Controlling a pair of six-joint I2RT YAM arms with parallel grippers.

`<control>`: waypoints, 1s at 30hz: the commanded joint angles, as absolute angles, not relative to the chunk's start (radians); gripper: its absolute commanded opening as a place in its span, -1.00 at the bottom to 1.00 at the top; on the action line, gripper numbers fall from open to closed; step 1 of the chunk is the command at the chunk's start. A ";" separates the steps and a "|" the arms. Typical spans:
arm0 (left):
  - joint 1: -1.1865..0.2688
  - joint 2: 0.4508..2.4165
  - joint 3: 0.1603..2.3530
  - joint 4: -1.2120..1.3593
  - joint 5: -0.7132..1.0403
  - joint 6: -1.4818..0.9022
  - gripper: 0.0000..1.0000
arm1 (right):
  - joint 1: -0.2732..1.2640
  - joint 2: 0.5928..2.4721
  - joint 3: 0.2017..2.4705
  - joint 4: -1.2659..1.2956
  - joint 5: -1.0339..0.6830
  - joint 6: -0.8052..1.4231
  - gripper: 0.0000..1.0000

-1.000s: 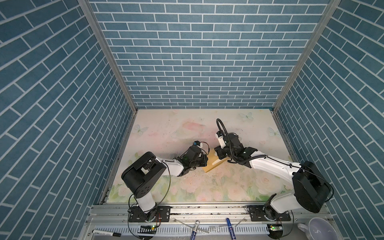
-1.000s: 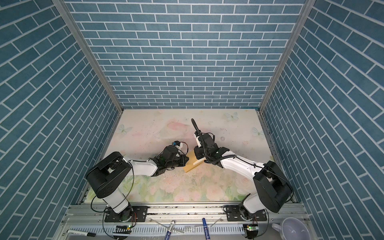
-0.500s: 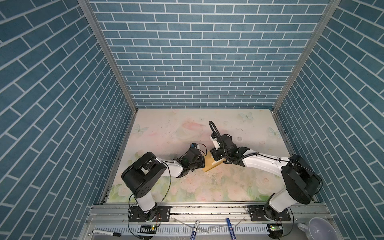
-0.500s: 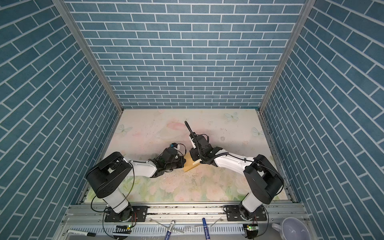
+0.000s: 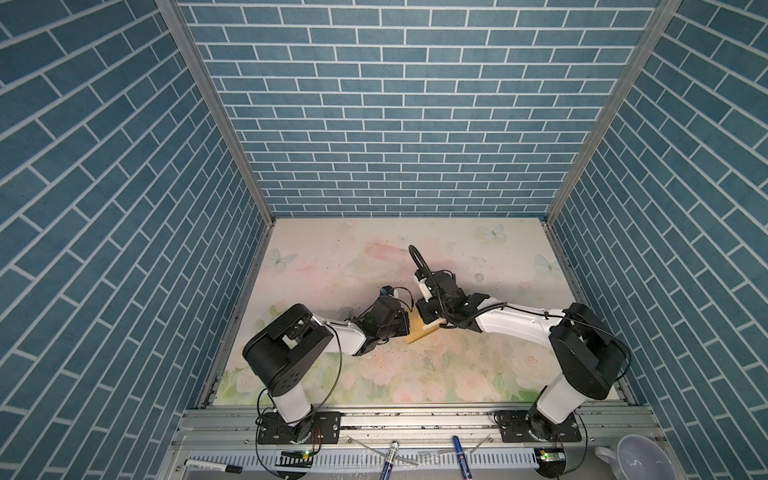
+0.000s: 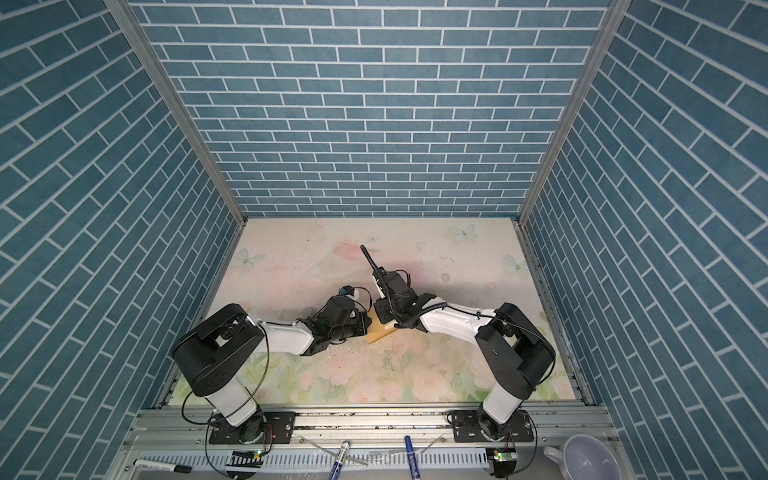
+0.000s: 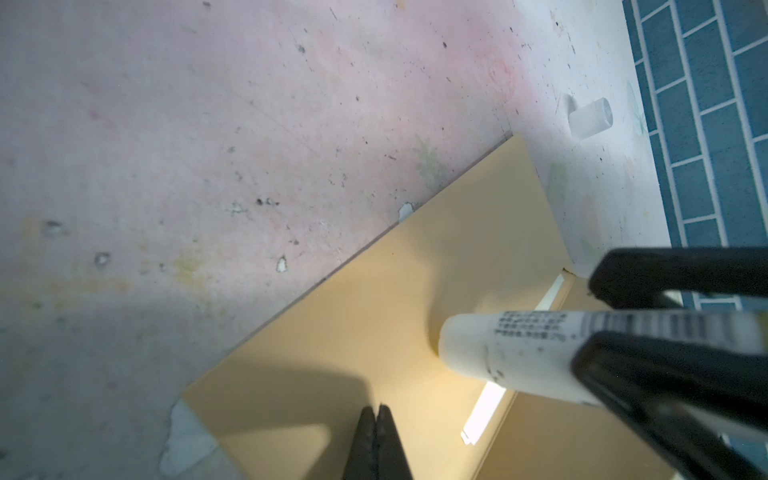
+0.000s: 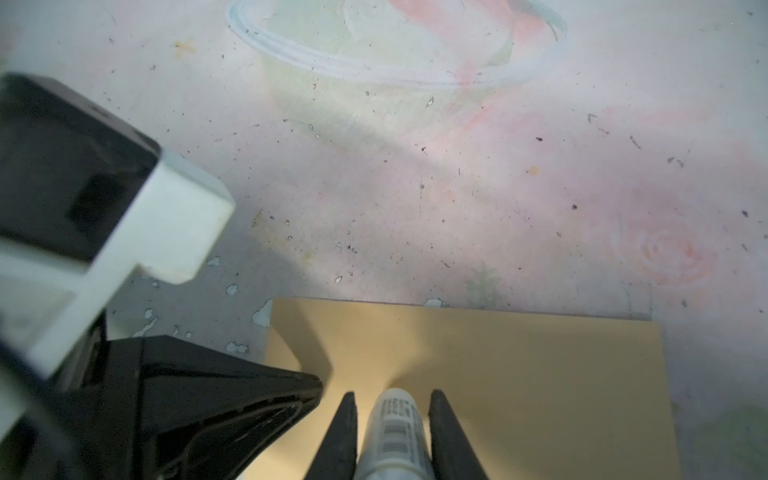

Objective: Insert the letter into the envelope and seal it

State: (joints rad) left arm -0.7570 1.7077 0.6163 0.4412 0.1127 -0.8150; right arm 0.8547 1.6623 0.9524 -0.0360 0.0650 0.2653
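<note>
at mid-worktop, our right gripper [image 8: 392,395], clamped on the glue stick [image 7: 519,353], is sliding leftward along the envelope [image 7: 374,311]; our left gripper [image 7: 376,411], pinched together, seems to be pinning it. we are likely sealing.

Tan envelope [image 7: 374,332] lying flat, cream letter [image 7: 484,409] edge showing at its flap seam

Twin white-and-black tabletop arms

The left arm [image 5: 345,337] and right arm [image 5: 512,326] share white link shells, bulky black joint housings [image 5: 282,353] and black base plates [image 5: 328,434] with silver screws. Thin black cables loop from each base. A ribbed black hose [image 5: 417,261] tops the right wrist and a blue connector [image 5: 387,289] the left. The left gripper [image 7: 377,419] has black wedge fingers.
</note>
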 commanded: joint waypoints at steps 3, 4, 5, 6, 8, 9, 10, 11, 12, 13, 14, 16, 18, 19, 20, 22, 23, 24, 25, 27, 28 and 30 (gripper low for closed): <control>-0.752 1.723 0.608 0.401 0.087 -0.815 -1.00 | 0.867 1.690 1.007 -0.078 0.111 0.261 -1.00; -0.750 1.724 0.608 0.401 0.087 -0.815 -1.00 | 0.870 1.695 1.010 -0.085 0.117 0.258 -1.00; -0.751 1.725 0.609 0.401 0.086 -0.815 -1.00 | 0.869 1.698 1.012 -0.092 0.121 0.255 -1.00; -0.751 1.726 0.609 0.399 0.086 -0.816 -1.00 | 0.870 1.701 1.012 -0.097 0.126 0.253 -1.00; -0.752 1.728 0.610 0.397 0.084 -0.815 -1.00 | 0.869 1.705 1.012 -0.104 0.141 0.252 -1.00; -0.751 1.729 0.613 0.391 0.084 -0.815 -1.00 | 0.870 1.708 1.015 -0.111 0.153 0.251 -1.00; -0.752 1.729 0.614 0.387 0.082 -0.816 -1.00 | 0.869 1.709 1.015 -0.116 0.164 0.250 -1.00; -0.751 1.729 0.614 0.384 0.081 -0.816 -1.00 | 0.870 1.710 1.014 -0.122 0.173 0.250 -1.00; -0.750 1.728 0.615 0.379 0.080 -0.814 -1.00 | 0.869 1.713 1.017 -0.126 0.183 0.250 -1.00; -0.752 1.730 0.615 0.379 0.080 -0.815 -1.00 | 0.870 1.715 1.017 -0.130 0.190 0.250 -1.00; -0.752 1.729 0.616 0.377 0.078 -0.814 -1.00 | 0.869 1.716 1.017 -0.133 0.196 0.250 -1.00; -0.752 1.730 0.620 0.367 0.074 -0.814 -1.00 | 0.868 1.718 1.014 -0.134 0.214 0.249 -1.00; -0.752 1.733 0.621 0.362 0.072 -0.813 -1.00 | 0.869 1.721 1.011 -0.135 0.226 0.249 -1.00; -0.752 1.733 0.622 0.361 0.072 -0.812 -1.00 | 0.869 1.722 1.011 -0.135 0.231 0.249 -1.00; -0.752 1.735 0.621 0.358 0.072 -0.812 -1.00 | 0.869 1.724 1.011 -0.135 0.236 0.247 -1.00; -0.752 1.738 0.622 0.356 0.071 -0.812 -1.00 | 0.870 1.727 1.011 -0.139 0.249 0.247 -1.00; -0.752 1.738 0.623 0.355 0.071 -0.813 -1.00 | 0.869 1.728 1.012 -0.141 0.255 0.247 -1.00; -0.752 1.741 0.625 0.354 0.070 -0.810 -1.00 | 0.870 1.729 1.011 -0.142 0.260 0.247 -1.00; -0.752 1.743 0.624 0.352 0.069 -0.811 -1.00 | 0.869 1.730 1.013 -0.144 0.265 0.247 -1.00; -0.752 1.745 0.626 0.349 0.069 -0.811 -1.00 | 0.869 1.732 1.013 -0.146 0.272 0.247 -1.00; -0.752 1.748 0.627 0.348 0.069 -0.810 -1.00 | 0.868 1.732 1.013 -0.148 0.278 0.247 -1.00; -0.752 1.753 0.630 0.346 0.069 -0.811 -1.00 | 0.867 1.735 1.013 -0.150 0.289 0.247 -1.00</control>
